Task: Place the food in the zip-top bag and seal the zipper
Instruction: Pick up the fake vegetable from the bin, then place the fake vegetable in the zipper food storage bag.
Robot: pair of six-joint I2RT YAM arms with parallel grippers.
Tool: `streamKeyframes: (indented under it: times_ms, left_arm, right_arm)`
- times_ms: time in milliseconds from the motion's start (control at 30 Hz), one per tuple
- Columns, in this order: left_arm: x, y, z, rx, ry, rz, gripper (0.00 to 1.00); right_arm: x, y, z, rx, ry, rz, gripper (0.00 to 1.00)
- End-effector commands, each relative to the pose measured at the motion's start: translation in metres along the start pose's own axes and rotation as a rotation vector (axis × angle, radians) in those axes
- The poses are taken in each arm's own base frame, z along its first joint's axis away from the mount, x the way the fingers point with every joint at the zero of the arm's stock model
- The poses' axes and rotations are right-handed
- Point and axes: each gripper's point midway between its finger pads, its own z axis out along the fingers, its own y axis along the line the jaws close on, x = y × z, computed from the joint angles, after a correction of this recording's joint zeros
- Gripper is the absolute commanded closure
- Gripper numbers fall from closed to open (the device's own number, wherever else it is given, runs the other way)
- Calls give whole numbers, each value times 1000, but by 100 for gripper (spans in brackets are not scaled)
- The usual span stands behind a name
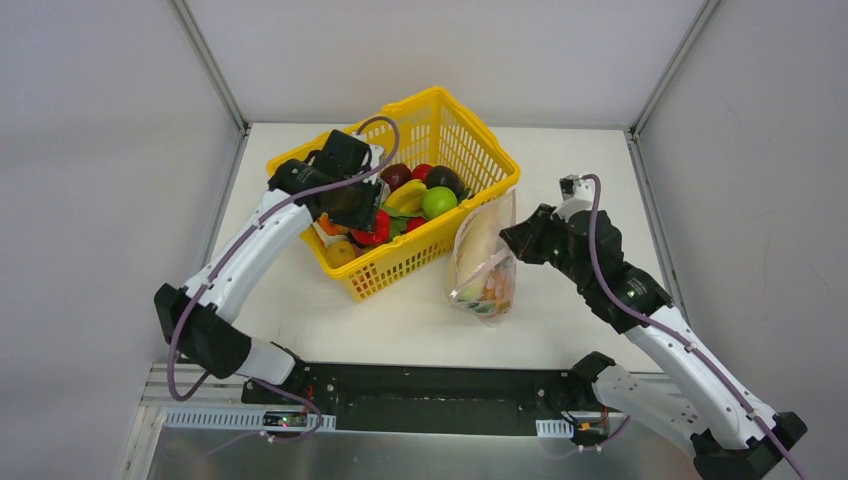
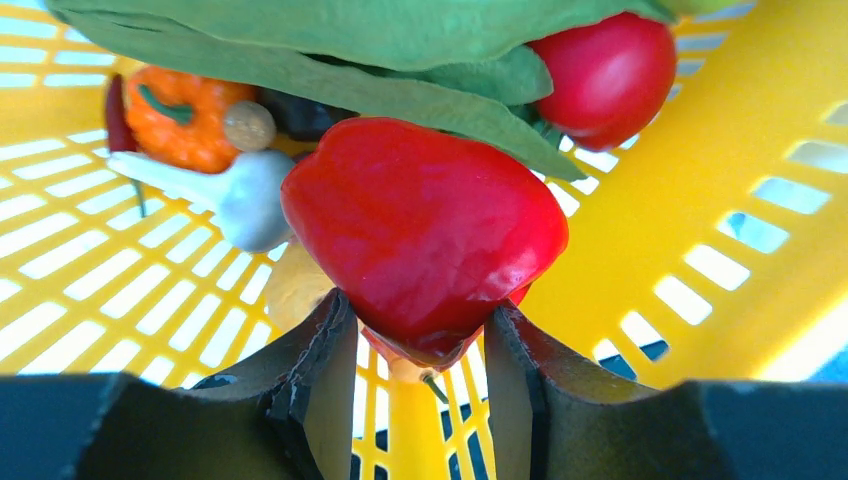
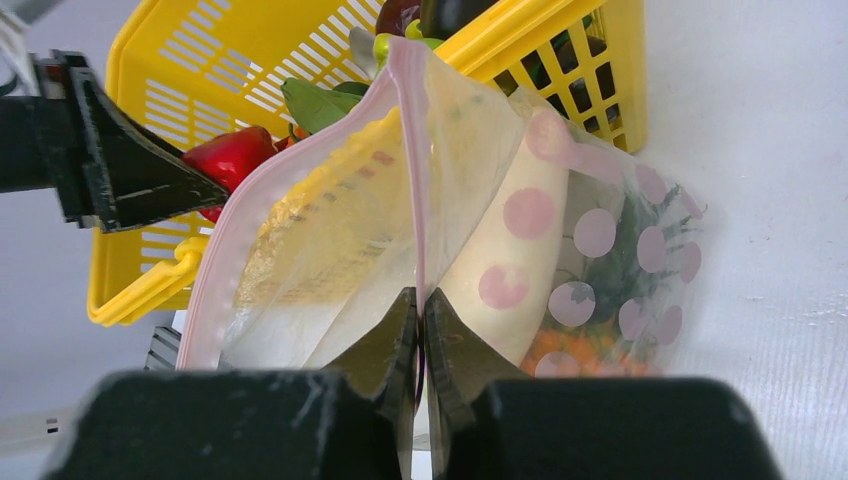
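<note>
The step in hand is fetching another piece of food. Above the food in the yellow basket (image 1: pixel 470 110), the left gripper (image 2: pixel 420 335) is clenched on the narrow end of a red pepper (image 2: pixel 420 225). The right gripper (image 3: pixel 420 310) pinches the bag (image 1: pixel 485 265) just under its pink zipper (image 3: pixel 412 150), holding the mouth open as the bag leans against the basket. Next, I judge, the pepper must be lifted across and dropped in. The bag holds a pale long vegetable (image 1: pixel 478 245) and orange pieces (image 1: pixel 497 290); the basket has a green apple (image 1: pixel 438 202) and more.
</note>
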Motion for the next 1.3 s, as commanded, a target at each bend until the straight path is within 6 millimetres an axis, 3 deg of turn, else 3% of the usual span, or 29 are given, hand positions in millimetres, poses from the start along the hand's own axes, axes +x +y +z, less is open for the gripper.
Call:
streamKeyframes:
  times_ms: [0,200,367,533,733,1033,1167,1267]
  left_arm:
    - [-35,1,-44,-13,-291,-82,100]
    - [-57,-11,-97,98,-561,-141,100]
    - [-64,-40,-130,281,-651,-130,100]
    - [-72,-96,-163,510,-719,-34,100]
    - [-59,-170,-193,669,-699,241,100]
    - [-32,-242,-188,909,-590,495,100]
    - [-28,-249,-161,892,-506,511,100]
    - [-32,-239,-129,763,-448,511,100]
  right_arm:
    - [-14,11,-8,-39,-40,7,92]
    - [-19,21,-18,-82,-47,22,92]
    - [-21,32,-25,-130,-36,27,92]
    - [-18,38,-26,-152,-10,38,92]
    - [-19,40,-27,-157,-9,51,92]
    - [-21,40,-29,-156,-17,59,92]
    - [-24,42,-32,-157,-26,58,93]
    - [-30,44,-39,-168,-44,53,93]
